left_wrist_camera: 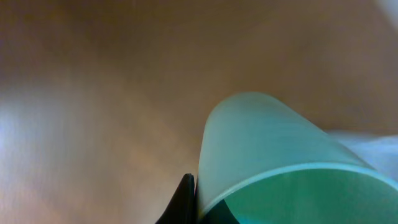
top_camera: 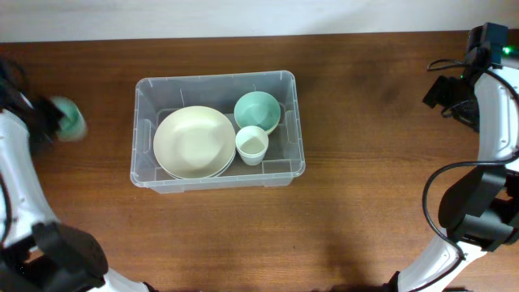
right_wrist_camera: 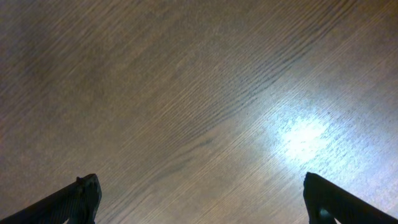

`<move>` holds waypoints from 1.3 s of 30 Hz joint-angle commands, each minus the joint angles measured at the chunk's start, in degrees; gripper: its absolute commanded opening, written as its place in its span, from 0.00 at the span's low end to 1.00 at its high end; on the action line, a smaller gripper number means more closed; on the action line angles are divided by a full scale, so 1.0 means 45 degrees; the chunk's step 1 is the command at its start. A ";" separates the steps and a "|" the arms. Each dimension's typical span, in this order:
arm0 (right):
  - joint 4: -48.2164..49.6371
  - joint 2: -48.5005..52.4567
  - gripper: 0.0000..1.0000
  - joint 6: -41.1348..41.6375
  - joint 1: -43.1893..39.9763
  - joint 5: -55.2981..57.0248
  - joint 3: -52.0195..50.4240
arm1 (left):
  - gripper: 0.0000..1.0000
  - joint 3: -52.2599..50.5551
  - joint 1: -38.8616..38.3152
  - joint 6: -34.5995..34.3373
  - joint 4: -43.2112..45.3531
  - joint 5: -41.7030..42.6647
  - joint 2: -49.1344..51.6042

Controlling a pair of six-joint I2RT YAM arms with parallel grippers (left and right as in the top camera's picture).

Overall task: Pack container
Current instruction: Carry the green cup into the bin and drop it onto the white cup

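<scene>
The clear plastic container [top_camera: 216, 130] stands at the table's middle. Inside it lie a cream plate stack [top_camera: 195, 142], a green bowl [top_camera: 257, 111] and a pale cup [top_camera: 252, 145]. My left gripper [top_camera: 50, 115] is at the far left, blurred, shut on a green cup [top_camera: 71, 119]. In the left wrist view the green cup [left_wrist_camera: 273, 162] fills the lower right, with one dark finger [left_wrist_camera: 185, 202] pressed against its wall. My right gripper [top_camera: 454, 91] is at the far right. Its fingers [right_wrist_camera: 202, 199] are wide apart over bare wood.
The dark wooden table [top_camera: 365, 162] runs to a pale wall at the back edge. Cables hang from the right arm [top_camera: 478, 195] at the right edge. The left arm's base [top_camera: 57, 259] fills the lower left corner.
</scene>
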 commanded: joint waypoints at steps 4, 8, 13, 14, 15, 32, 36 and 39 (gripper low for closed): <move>0.0029 -0.0117 0.99 0.0102 -0.0010 0.0015 -0.0005 | 0.01 0.5595 -0.3546 0.6737 -0.0738 0.6086 -0.0801; 0.0029 -0.0117 0.99 0.0102 -0.0010 0.0015 -0.0005 | 0.01 0.5440 -0.7781 0.7490 -0.2006 0.3725 -0.0078; 0.0029 -0.0117 0.99 0.0102 -0.0010 0.0015 -0.0005 | 0.01 0.5357 -0.9967 0.7611 -0.3177 0.3016 0.2176; 0.0029 -0.0117 0.99 0.0102 -0.0010 0.0015 -0.0005 | 0.01 0.5357 -1.0064 0.7334 -0.3274 0.2861 0.2501; 0.0029 -0.0117 0.99 0.0102 -0.0010 0.0015 -0.0005 | 0.01 0.5357 -1.0088 0.7077 -0.3463 0.2827 0.2987; 0.0029 -0.0117 0.99 0.0102 -0.0010 0.0015 -0.0005 | 0.01 0.5353 -1.0234 0.7291 -0.4668 0.2827 0.4503; 0.0029 -0.0117 0.99 0.0102 -0.0010 0.0015 -0.0005 | 0.02 0.5353 -1.0234 0.7485 -0.4673 0.2827 0.4503; 0.0029 -0.0117 0.99 0.0102 -0.0010 0.0015 -0.0005 | 0.03 0.5353 -1.0234 0.7529 -0.4682 0.2827 0.4503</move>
